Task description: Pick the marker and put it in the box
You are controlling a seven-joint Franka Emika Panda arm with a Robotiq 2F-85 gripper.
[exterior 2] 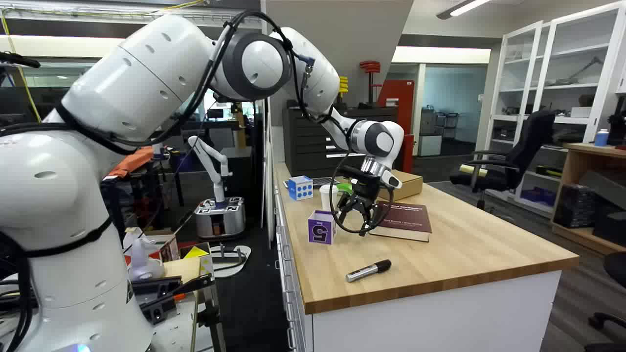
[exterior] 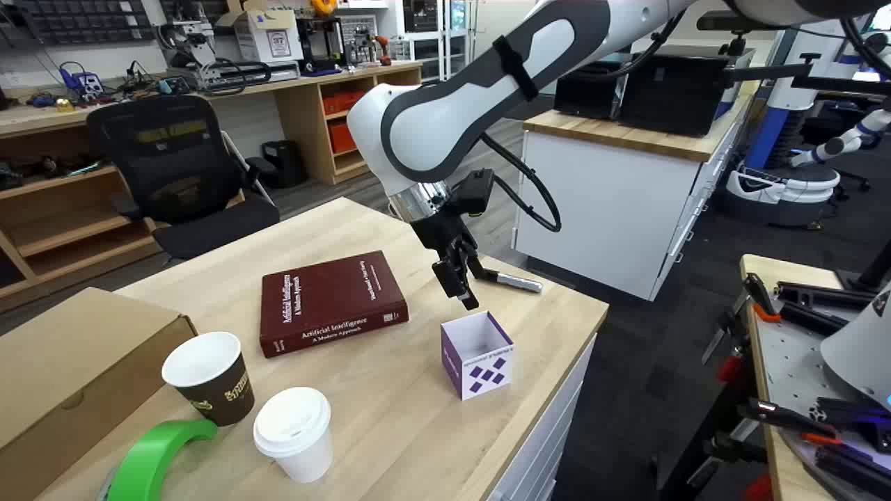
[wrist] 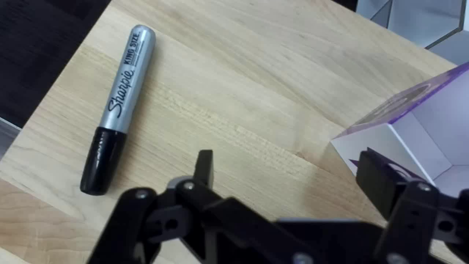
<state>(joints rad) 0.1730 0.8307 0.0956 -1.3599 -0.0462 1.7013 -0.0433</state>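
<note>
While the gripper (wrist: 290, 171) hangs with jaws wide apart, the silver-and-black marker (wrist: 120, 106) lies in the wrist view's upper left. The purple-and-white box (wrist: 421, 135) stands at the right edge.

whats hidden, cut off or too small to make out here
Purple-and-white box: in the wrist view, cut off by the right edge, partly hidden by the gripper.
Marker: in an exterior view, its cap is partly hidden by the gripper.
Brown box: in an exterior view, cut off by the left edge.
Green object: in an exterior view, cut off by the bottom edge.
Book: in an exterior view, its lower lettering is too small to read.
</note>
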